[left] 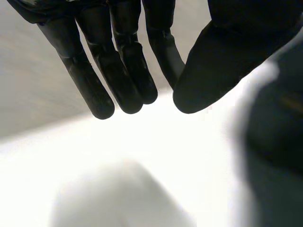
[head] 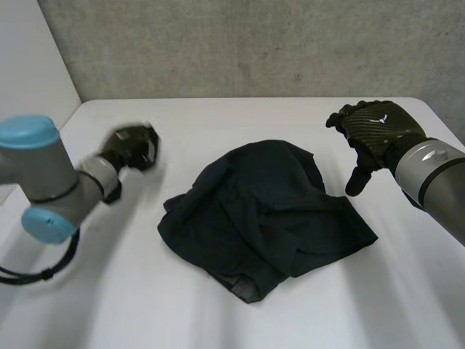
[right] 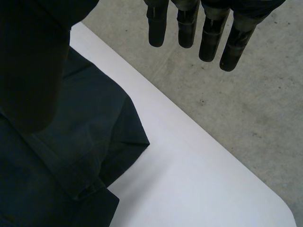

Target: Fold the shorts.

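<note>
Dark shorts (head: 265, 218) lie crumpled in the middle of the white table (head: 218, 116).

Head view: left hand (head: 131, 147) hangs above the tabletop, well apart from the shorts on their left side, blurred. Right hand (head: 374, 134) hovers near the shorts' right edge without touching them. Its fingers are loosely bent, thumb pointing down, nothing held. Small white mark on its back, too small to read.

Left wrist view: fingers (left: 118, 71) hang nearly straight with the thumb close beside them, nothing between. Bare table lies beneath, and the shorts are a dark blur beside the thumb.

Right wrist view: fingers (right: 208, 33) straight, thumb wide apart, holding nothing. Shorts lie under the thumb. Grey concrete (right: 236, 104) beyond the table edge.
</note>
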Tool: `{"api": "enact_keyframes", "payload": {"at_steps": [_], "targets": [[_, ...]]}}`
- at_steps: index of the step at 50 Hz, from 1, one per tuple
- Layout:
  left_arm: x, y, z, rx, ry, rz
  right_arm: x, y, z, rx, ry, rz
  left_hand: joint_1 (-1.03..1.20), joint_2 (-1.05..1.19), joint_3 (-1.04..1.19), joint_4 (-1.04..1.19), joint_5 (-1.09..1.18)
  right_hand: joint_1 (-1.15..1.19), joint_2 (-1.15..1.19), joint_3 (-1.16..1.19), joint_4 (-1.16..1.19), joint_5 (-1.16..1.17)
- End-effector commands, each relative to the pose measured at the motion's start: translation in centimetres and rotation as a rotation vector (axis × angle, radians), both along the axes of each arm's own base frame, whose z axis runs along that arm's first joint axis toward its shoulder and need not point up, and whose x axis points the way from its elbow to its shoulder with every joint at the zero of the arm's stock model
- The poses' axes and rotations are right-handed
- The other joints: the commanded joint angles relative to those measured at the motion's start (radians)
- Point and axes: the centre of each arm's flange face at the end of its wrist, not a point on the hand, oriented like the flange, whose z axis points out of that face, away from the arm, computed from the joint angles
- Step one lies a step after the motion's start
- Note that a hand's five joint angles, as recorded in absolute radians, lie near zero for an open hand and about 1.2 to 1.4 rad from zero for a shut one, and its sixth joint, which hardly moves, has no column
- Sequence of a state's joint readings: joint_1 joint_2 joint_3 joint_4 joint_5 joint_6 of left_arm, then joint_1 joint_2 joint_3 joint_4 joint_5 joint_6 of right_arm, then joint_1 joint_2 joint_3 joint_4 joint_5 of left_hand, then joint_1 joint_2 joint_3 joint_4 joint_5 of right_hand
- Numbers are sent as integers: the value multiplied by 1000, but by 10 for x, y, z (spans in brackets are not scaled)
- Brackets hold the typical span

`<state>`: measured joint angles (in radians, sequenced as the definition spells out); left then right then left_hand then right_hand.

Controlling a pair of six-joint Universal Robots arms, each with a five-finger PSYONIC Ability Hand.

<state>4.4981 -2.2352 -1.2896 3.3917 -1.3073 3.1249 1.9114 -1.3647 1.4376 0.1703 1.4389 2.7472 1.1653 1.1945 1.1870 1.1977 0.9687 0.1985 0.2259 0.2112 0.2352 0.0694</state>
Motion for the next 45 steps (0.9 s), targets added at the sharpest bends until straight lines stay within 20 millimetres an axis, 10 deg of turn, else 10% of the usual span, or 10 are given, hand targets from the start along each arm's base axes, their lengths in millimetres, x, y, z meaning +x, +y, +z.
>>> {"api": "enact_keyframes", "payload": {"at_steps": [1, 10, 14, 16, 18, 28, 45], "targets": [[49, -38, 94, -347, 75, 365, 0, 0, 0, 0, 1, 2, 231, 202, 209, 199, 253, -24, -51, -37, -61, -69], [2, -14, 157, -494, 109, 203, 1, -1, -5, 13, 6, 2, 231, 202, 209, 199, 253, -24, -51, -37, -61, -69], [-16, 3, 133, -388, 86, 71, 1, -1, -4, 12, 5, 3, 176, 147, 154, 144, 198, -24, -51, -37, -61, -69], [-19, 12, 105, -292, 56, -4, 1, -1, -5, 13, 7, 4, -713, -742, -735, -746, -691, -24, -51, -37, -61, -69], [-20, 18, 88, -239, 36, -45, 1, -1, -5, 13, 7, 5, -913, -942, -935, -946, -891, -24, -51, -37, -61, -69], [-12, 66, 15, 161, -36, -155, 2, -2, -10, 28, 12, 7, -785, -814, -806, -817, -763, -24, -51, -37, -61, -69], [-21, 109, 14, 431, 4, 44, 7, 4, -16, 44, 20, 27, -761, -790, -783, -793, -739, -24, -51, -37, -61, -69]]}}
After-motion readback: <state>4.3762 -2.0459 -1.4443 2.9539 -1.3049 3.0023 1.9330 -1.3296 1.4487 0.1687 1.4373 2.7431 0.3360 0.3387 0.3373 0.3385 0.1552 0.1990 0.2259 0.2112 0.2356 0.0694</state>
